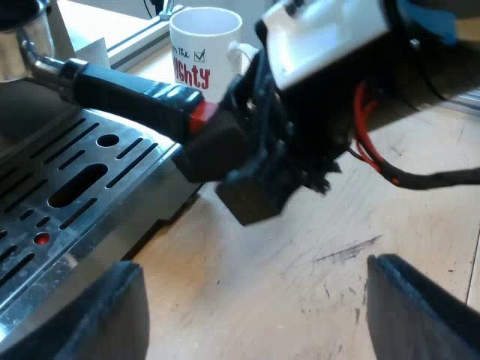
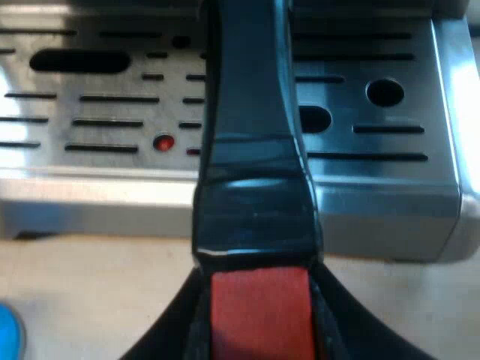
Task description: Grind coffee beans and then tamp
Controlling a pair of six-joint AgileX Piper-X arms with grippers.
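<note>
The table (image 1: 300, 300) is pale wood with a fine, plain grain, unevenly lit. A dark scuff (image 1: 346, 251) streaks its top, with small specks (image 1: 330, 292) and thin scratches near it. A straight seam (image 1: 472, 262) crosses the wood close by. Farther off, a grey metal rail (image 1: 139, 41) lies along the table, and the surface (image 1: 97, 19) beyond it is washed almost white by strong light. A pale strip (image 1: 461, 101), well apart from the rail, may be a second one. The right wrist view shows the same pale wood (image 2: 90, 277), with a narrow shadow (image 2: 22, 235) at its far side.
</note>
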